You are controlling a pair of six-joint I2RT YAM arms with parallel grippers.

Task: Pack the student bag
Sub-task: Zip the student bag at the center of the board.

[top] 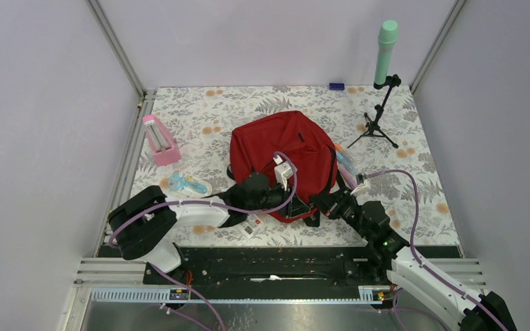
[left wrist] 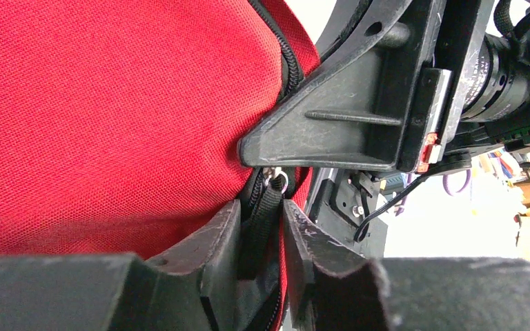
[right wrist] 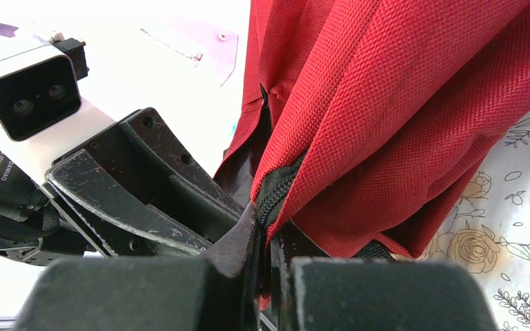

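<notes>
The red student bag [top: 283, 155] lies in the middle of the floral table. My left gripper [top: 297, 201] is at the bag's near edge, closing around the black zipper pull strap [left wrist: 266, 214] that hangs from a small metal ring, with red fabric [left wrist: 110, 117] to its left. My right gripper [top: 317, 204] faces it from the right, shut on the bag's edge at the black zipper [right wrist: 276, 189], with red fabric [right wrist: 400, 103] rising above. The two grippers almost touch. The bag's inside is hidden.
A pink case [top: 160, 141] stands at the left. A light-blue item [top: 188, 183] lies by the left arm. Colourful items [top: 345, 162] lie at the bag's right edge. A tripod with a green microphone [top: 385, 48] stands back right. A small white card [top: 252, 226] lies near the front.
</notes>
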